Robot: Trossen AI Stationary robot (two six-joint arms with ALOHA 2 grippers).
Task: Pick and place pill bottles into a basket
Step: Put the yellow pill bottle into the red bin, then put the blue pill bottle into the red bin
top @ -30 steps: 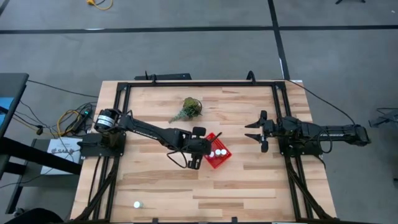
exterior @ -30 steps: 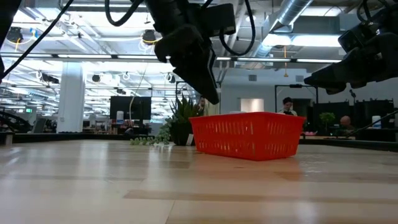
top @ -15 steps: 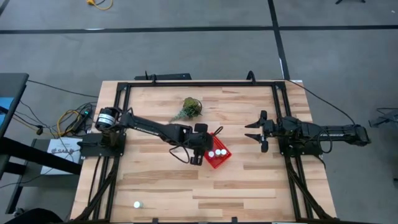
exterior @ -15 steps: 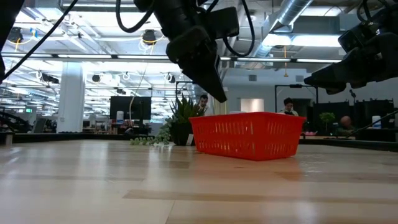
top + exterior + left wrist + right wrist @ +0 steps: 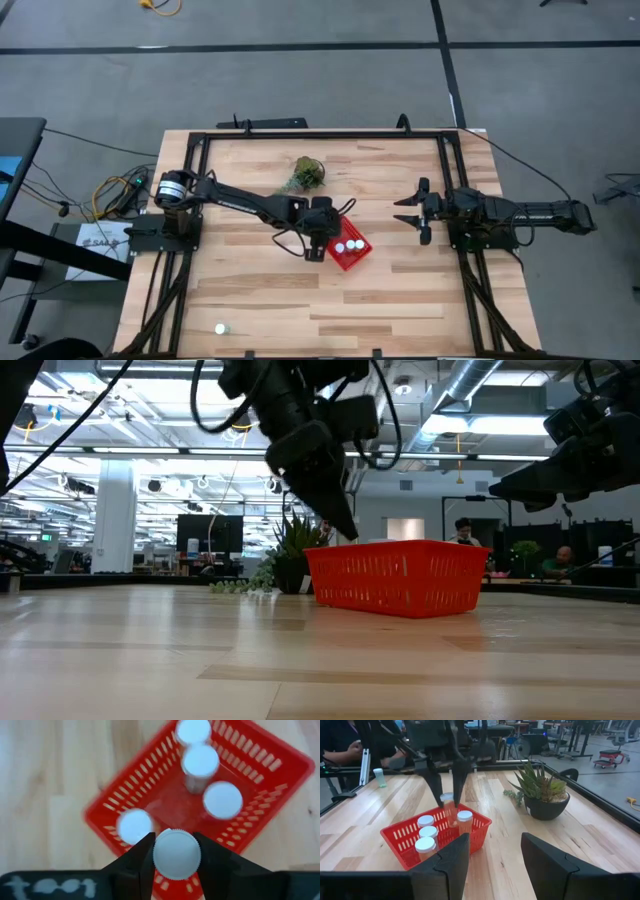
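The left gripper (image 5: 176,854) grips a pill bottle (image 5: 176,854) over the red basket (image 5: 358,255) mid-counter; its wrist view shows four bottles (image 5: 222,800) inside, one bottle (image 5: 220,327) near the counter's front-left corner. The right gripper (image 5: 418,212) waits open.

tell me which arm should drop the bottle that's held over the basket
Left. The left gripper is already shut on a pill bottle directly over the red basket, which holds four bottles. The right gripper waits open, off to the basket's side.
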